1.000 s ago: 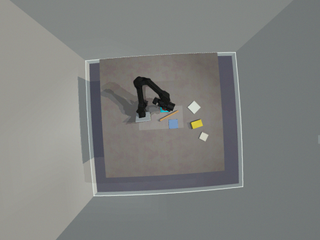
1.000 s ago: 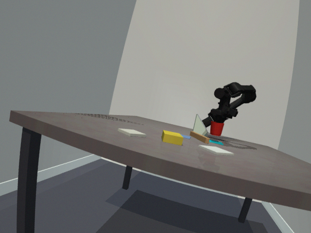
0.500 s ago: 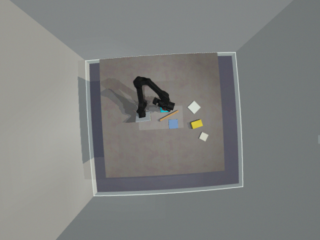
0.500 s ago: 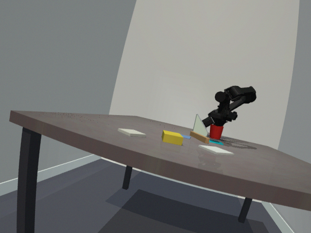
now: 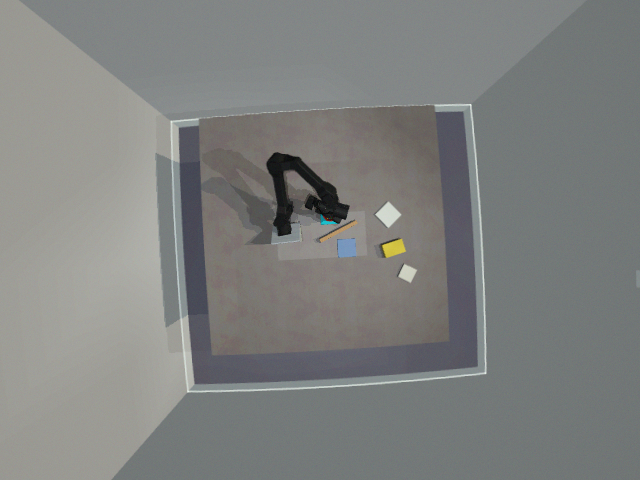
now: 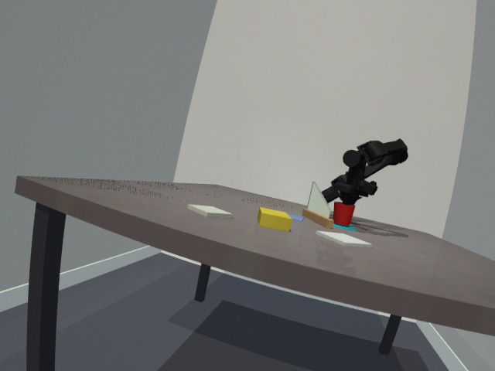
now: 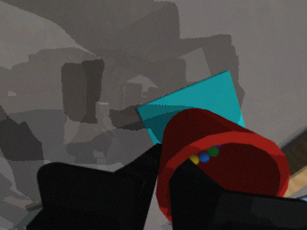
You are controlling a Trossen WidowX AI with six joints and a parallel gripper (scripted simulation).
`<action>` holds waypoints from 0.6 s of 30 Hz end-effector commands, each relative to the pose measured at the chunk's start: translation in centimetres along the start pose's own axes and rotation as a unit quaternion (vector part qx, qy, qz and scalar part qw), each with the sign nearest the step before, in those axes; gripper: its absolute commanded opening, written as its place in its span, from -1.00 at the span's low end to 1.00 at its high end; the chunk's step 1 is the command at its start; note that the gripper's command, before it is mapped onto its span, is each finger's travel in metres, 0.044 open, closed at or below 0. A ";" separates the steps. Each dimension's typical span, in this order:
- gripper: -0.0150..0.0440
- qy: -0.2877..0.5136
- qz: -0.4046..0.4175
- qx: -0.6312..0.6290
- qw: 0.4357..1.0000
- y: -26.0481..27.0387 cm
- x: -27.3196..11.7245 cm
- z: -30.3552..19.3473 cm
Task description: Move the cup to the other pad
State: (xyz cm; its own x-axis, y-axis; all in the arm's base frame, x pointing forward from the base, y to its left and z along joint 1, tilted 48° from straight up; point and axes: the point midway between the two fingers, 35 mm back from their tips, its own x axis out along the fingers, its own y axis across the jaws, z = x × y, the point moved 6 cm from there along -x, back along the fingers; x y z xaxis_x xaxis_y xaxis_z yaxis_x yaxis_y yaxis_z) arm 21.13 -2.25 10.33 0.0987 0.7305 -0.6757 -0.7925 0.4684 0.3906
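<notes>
My gripper [image 6: 349, 200] [image 7: 165, 149] is shut on the wall of the red cup [image 5: 328, 218] [image 6: 343, 213] [image 7: 179, 128]. The cup is upright in the exterior view, over the cyan pad [image 5: 326, 222] [image 6: 348, 228] [image 7: 206, 96], its base at or very close to the pad; contact cannot be told for sure. Several marbles, among them a blue marble [image 7: 204, 157] and a green marble [image 7: 213, 151], lie inside the cup. The blue pad [image 5: 346, 248] [image 6: 296, 218] bears nothing, on the other side of the wooden bar.
The wooden bar [image 5: 338, 231] [image 6: 319, 219] lies between the pads. A pale panel [image 6: 316, 201] stands upright near the arm's base. A yellow block [image 5: 393, 248] [image 6: 274, 219], a larger white tile [image 5: 387, 214] [image 6: 343, 238] and a smaller white tile [image 5: 406, 273] [image 6: 209, 211] lie farther out.
</notes>
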 end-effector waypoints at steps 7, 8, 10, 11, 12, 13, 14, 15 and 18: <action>-0.49 0.000 0.000 -0.001 1.000 0.0 0.0 0.0; -0.49 0.000 0.000 -0.001 1.000 0.0 0.0 0.0; -0.31 0.000 0.000 -0.001 1.000 0.0 0.0 0.0; -0.22 0.000 0.000 -0.001 1.000 0.0 0.0 0.0; -0.14 0.000 0.000 -0.001 1.000 0.0 0.0 0.0; -0.06 0.000 0.000 -0.001 1.000 0.0 0.0 0.0; -0.06 0.000 0.000 -0.001 1.000 0.0 0.0 0.0; -0.06 0.000 0.000 -0.001 1.000 0.0 0.0 0.0; -0.06 0.000 0.000 -0.001 1.000 0.0 0.0 0.0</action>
State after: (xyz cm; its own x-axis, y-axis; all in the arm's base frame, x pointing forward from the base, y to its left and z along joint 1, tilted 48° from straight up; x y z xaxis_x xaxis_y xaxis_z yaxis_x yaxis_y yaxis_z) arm 21.15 -2.26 10.34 0.0991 0.7304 -0.6758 -0.7926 0.4686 0.3901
